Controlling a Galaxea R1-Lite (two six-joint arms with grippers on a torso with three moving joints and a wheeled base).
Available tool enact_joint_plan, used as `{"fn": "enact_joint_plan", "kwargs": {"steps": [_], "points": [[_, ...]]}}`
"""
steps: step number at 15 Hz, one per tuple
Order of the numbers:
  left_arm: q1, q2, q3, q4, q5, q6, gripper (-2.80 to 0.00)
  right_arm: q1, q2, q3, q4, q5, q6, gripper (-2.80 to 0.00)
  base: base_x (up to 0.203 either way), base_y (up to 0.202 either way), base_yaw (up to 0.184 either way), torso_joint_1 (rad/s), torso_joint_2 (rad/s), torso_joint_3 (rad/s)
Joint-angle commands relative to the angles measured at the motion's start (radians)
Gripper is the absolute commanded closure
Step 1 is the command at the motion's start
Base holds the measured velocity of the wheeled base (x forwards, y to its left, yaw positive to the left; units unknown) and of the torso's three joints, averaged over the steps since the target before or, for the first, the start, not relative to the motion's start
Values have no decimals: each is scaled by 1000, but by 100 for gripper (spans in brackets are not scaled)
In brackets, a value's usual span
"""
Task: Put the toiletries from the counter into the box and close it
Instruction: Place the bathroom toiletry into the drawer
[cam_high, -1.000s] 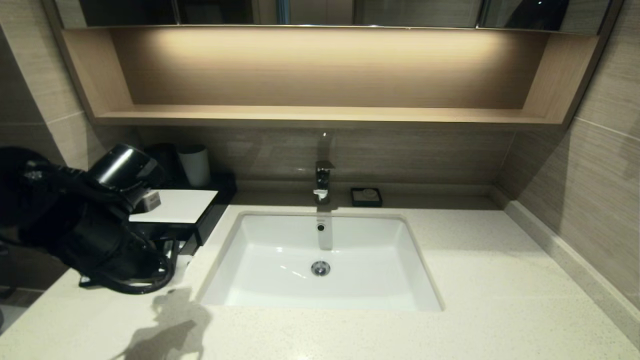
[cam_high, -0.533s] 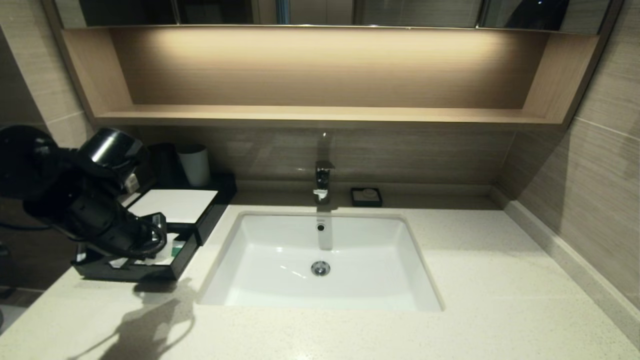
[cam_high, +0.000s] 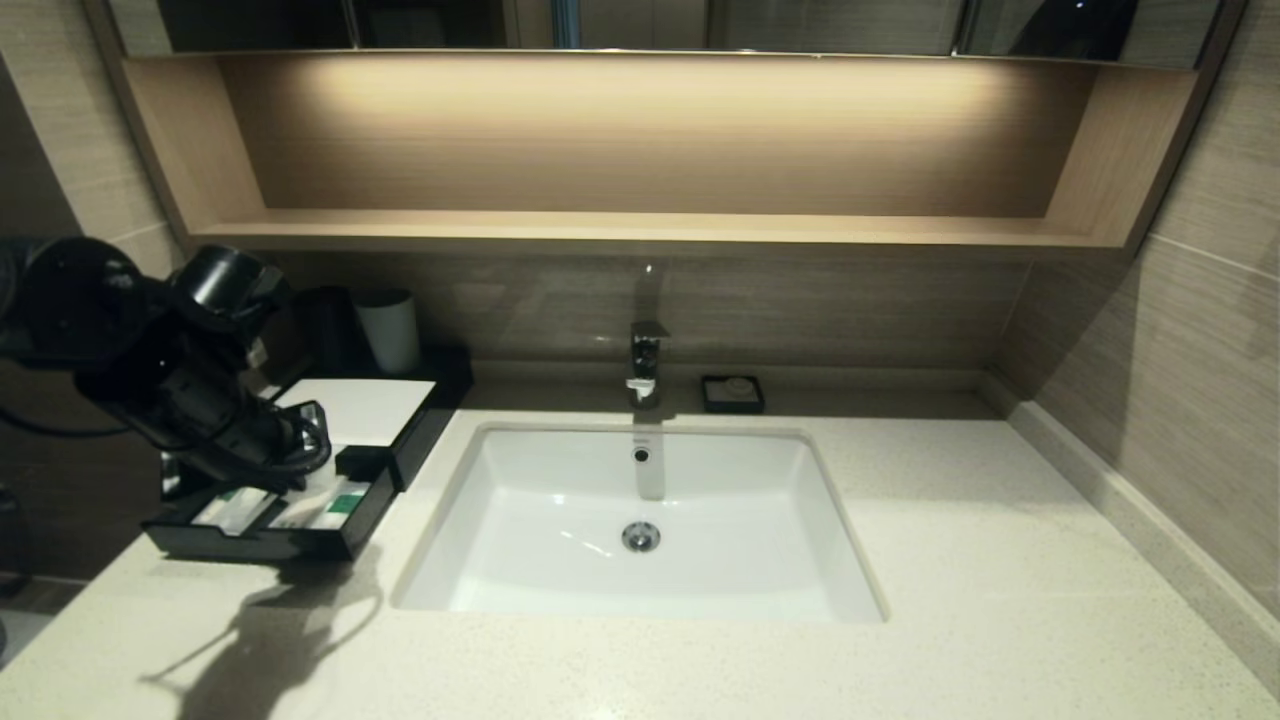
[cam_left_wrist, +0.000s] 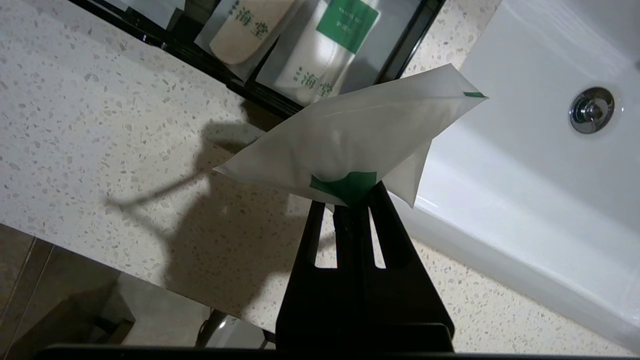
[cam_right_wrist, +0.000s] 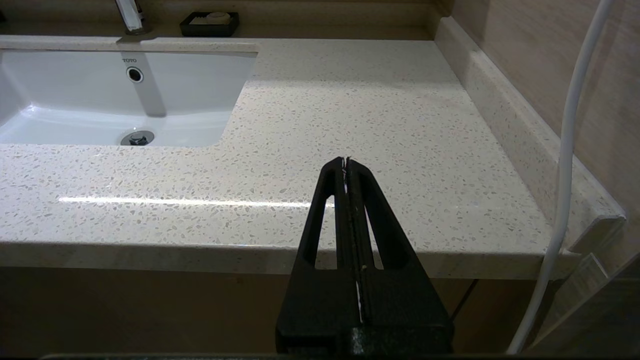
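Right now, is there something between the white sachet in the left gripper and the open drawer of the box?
Nothing visible. The left gripper holds the sachet above the counter just before the open drawer of the box. Two wrapped toiletries lie inside, with more beside them.

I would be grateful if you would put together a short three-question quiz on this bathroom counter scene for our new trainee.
1. True or false: the left gripper is shut on the white sachet.
2. Multiple choice: the drawer of the box is A) pushed closed, B) pulled out with wrapped sticks inside, C) pulled out with only a cup in it.
3. Fill in: the right gripper hangs shut over the bare ____, on the far side of the sink from the box.

Key: 1 true; 2 B; 3 counter.
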Motion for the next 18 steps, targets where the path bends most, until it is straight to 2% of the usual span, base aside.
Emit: {"fn": "enact_joint_plan", "kwargs": {"steps": [1, 5, 18], "points": [[41, 54, -51, 14, 1, -2, 0, 0, -2, 0, -1, 0, 0, 0, 0, 0, 0, 0, 0, 0], [103, 88, -101, 54, 1, 5, 0, 0, -2, 2, -1, 0, 0, 0, 0, 0, 0, 0, 0, 0], [140, 214, -198, 57, -8, -3, 0, 0, -2, 2, -1, 0, -1, 0, 0, 0, 0, 0, 0, 0]]}}
